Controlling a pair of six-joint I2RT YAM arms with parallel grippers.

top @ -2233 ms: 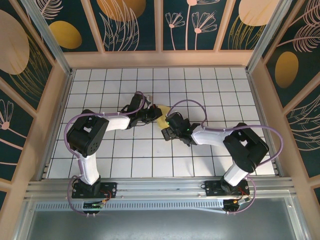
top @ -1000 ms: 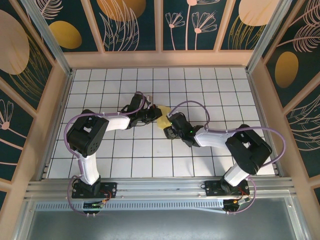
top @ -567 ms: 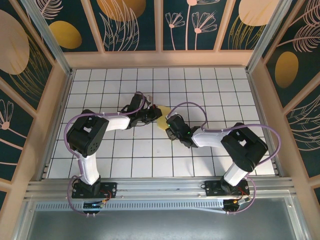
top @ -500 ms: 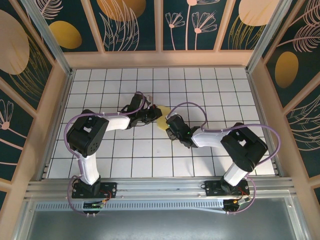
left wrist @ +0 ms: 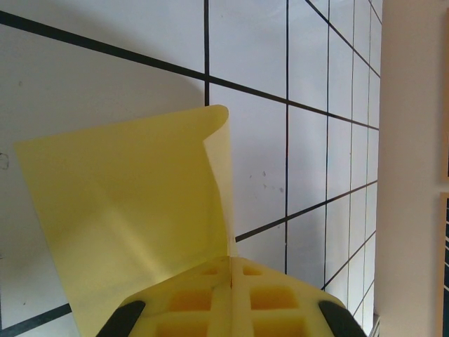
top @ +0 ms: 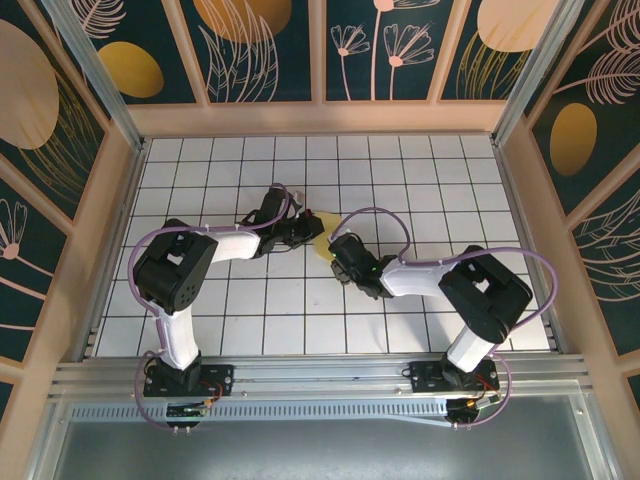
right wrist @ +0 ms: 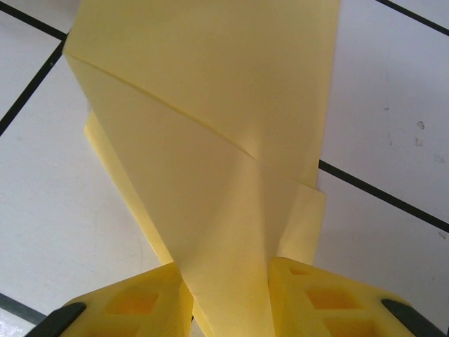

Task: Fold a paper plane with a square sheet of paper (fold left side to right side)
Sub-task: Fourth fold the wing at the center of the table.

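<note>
Paper sits about mid-table, a little far of centre, lifted partly off the tiles between the two grippers.

Left gripper: pads clamped tight on the sheet's left edge. Beyond the pinch the paper stands up and curls over at its far-right corner.

Right gripper: jaws apart, straddling the near end of the sheet where the layers narrow to a wedge. I can't tell whether the pads press on it yet.

Risks, as I judge them:
- Tear. Two grippers on one thin sheet, so any opposing pull rips it at the left pinch.
- Crumple. If the right pads squeeze the standing wedge off its diagonal crease, they add a stray crease that can't be taken out.
- Skewed fold. The curled corner isn't flat, so bringing left over to right now would leave the edges mismatched.
- Slip. The tile looks smooth, so the sheet may slide if only one side is held when it's pressed down.
- Springback. The raised flap probably reopens on release unless the crease is pressed.

Count:
- Paper: 1 sheet, creased and layered, not yet a dart.
- Grippers: 2, both at the sheet.
- Table: 1, gridded.
</note>
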